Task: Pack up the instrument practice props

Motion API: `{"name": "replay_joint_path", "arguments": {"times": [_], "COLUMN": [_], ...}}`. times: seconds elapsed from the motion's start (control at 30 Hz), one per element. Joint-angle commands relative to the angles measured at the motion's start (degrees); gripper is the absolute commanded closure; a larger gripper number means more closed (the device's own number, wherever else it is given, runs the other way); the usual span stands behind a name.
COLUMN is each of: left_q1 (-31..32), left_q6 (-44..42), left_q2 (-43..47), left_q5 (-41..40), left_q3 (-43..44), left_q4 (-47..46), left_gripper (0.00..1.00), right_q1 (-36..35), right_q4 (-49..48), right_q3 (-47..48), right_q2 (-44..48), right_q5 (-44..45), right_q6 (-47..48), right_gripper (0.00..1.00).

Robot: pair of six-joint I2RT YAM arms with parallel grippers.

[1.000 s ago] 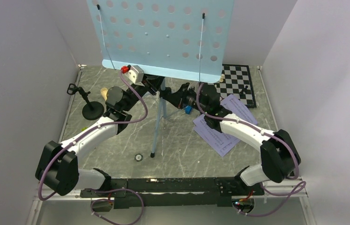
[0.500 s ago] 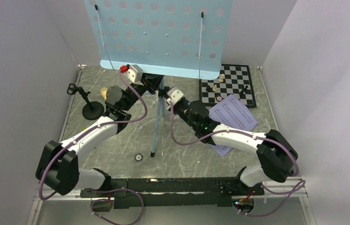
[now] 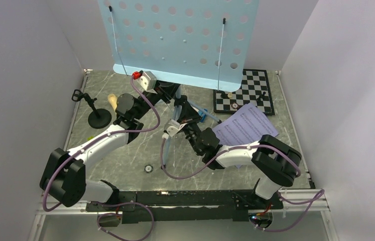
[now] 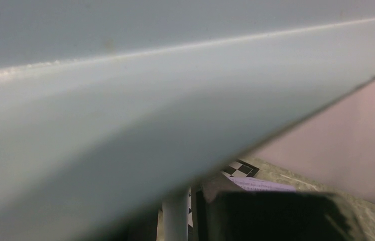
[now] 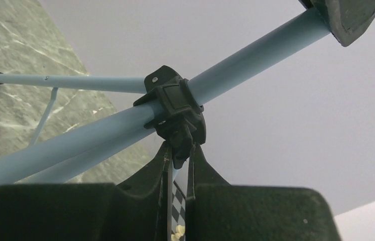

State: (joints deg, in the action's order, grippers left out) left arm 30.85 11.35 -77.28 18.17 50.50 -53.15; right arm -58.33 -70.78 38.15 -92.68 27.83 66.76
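The light-blue music stand [image 3: 180, 40] stands upright at the middle of the marble table [image 3: 125, 160], with its perforated desk filling the top of the overhead view. The right gripper [image 3: 181, 111] is in at the pole, and the right wrist camera shows it well: the two fingers [image 5: 145, 183] are pressed almost together, pinching the lever of the black collar [image 5: 175, 108] where the tripod legs meet the pole.

The left gripper [image 3: 164, 91] is tucked right under the desk's lower edge. Its own camera sees little but pale blue metal – those fingers are nearly closed.

The lavender sheet-music pages [image 3: 245, 128] lie flat on the right, just beside the right arm's forearm. On the left, the short black mic stand [image 3: 98, 119] sits upright with the tan microphone [image 3: 111, 99] near it. The chessboard [image 3: 250, 90] lies at the back right.
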Motion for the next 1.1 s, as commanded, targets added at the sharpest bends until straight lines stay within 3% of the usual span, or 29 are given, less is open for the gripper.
{"name": "replay_joint_path", "arguments": {"times": [0.0,0.03,0.07,0.17,0.2,0.33,0.43,0.5,0.6,0.8,1.07], "left_q1": [-0.79,-0.79,-0.79,-0.83,-0.81,-0.75,-0.77,-0.77,-0.77,-0.75,-0.73], "left_q6": [1.19,0.8,0.45,-0.4,-0.47,-0.95,-1.42,-1.48,-1.52,-0.43,-0.65], "left_q2": [-1.43,-1.19,-1.06,-0.96,-0.95,-0.65,-0.38,-0.12,0.23,0.65,2.01], "left_q5": [0.55,0.37,0.11,-0.74,-1.04,-3.5,-4.7,-4.98,-5.19,-5.42,-5.83], "left_q3": [-1.66,-1.53,-1.4,-0.67,-0.43,-0.22,-0.31,-0.4,-0.49,-0.45,-0.84], "left_q4": [9.07,9.39,9.84,10.98,11.26,12.38,13.03,13.16,13.16,12.63,12.56], "left_gripper": [1.0,1.0,1.0,1.0,1.0,1.0,1.0,1.0,1.0,1.0,1.0], "right_q1": [-0.71,-1.07,-1.46,-2.08,-2.36,-3.68,-4.66,-4.78,-4.62,-2.1,17.35], "right_q4": [-4.43,-3.7,-3.14,0.47,2.12,16.92,36.51,50.99,61.83,64.67,51.32], "right_q3": [-0.1,0.55,1.44,3.82,3.93,5.86,9.35,11.75,11.39,4.37,-4.89], "right_q2": [0.16,0.48,0.75,2.25,3.43,9.9,16.17,20.71,25.33,30.36,30.92], "right_q5": [13.0,14.35,16.2,20.84,21.61,23.27,21.23,15.24,6.51,-8.55,-39.81], "right_q6": [5.83,4.32,2.65,-2.3,-4.05,-16.6,-32.87,-48.1,-61.29,-83.01,-110.94], "right_gripper": [1.0,1.0,0.92,0.39,0.27,0.05,0.0,0.0,0.0,0.01,0.05]}}
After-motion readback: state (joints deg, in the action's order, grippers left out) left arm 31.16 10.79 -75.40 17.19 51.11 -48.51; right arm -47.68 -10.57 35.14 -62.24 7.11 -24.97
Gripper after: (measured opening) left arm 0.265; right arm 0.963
